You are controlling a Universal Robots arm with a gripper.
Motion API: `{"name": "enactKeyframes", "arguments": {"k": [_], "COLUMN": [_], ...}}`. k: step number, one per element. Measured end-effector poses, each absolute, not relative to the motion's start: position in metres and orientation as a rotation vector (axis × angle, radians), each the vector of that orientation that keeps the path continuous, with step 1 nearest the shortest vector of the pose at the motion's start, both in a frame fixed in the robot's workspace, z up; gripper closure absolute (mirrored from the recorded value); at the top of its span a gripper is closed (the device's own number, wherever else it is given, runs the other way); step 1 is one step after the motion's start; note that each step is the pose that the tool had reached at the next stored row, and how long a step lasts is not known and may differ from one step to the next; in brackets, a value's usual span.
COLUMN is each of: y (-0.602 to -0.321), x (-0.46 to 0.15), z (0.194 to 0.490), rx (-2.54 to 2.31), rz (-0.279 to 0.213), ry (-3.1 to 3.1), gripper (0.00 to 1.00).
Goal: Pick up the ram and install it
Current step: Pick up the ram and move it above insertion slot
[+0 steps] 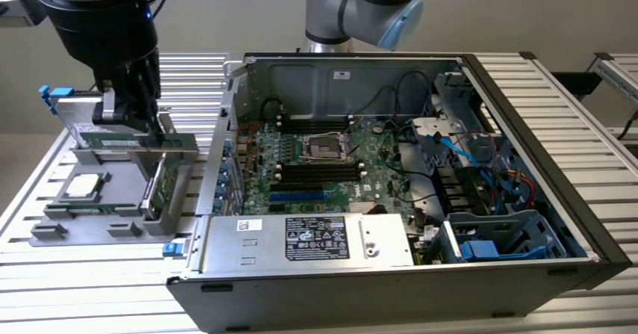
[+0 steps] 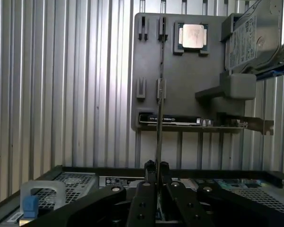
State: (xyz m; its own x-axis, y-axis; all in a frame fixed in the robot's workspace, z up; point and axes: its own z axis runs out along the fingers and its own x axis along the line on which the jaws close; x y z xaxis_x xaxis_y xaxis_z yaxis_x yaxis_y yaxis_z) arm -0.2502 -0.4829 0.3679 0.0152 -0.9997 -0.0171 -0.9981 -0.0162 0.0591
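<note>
Our gripper pinches the ram above the grey holder; we should carry it to the open computer next, we think.

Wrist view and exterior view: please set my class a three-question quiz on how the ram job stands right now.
1. True or false: the gripper is shut on the ram.
2. Which of these lies on the grey holder? A) processor chip B) screwdriver C) cooling fan
3. Fill in: the motherboard sits inside the open computer ____.

Key: 1 true; 2 A; 3 case.
</note>
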Motion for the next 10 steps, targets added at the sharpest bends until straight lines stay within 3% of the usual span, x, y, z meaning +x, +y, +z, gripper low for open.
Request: {"name": "enactKeyframes", "arguments": {"k": [10], "y": [-0.481], "x": [-0.212], "z": [0.379], "rx": [2.224], "rz": [-0.096], "ry": [-2.185], "gripper": [0.87]}}
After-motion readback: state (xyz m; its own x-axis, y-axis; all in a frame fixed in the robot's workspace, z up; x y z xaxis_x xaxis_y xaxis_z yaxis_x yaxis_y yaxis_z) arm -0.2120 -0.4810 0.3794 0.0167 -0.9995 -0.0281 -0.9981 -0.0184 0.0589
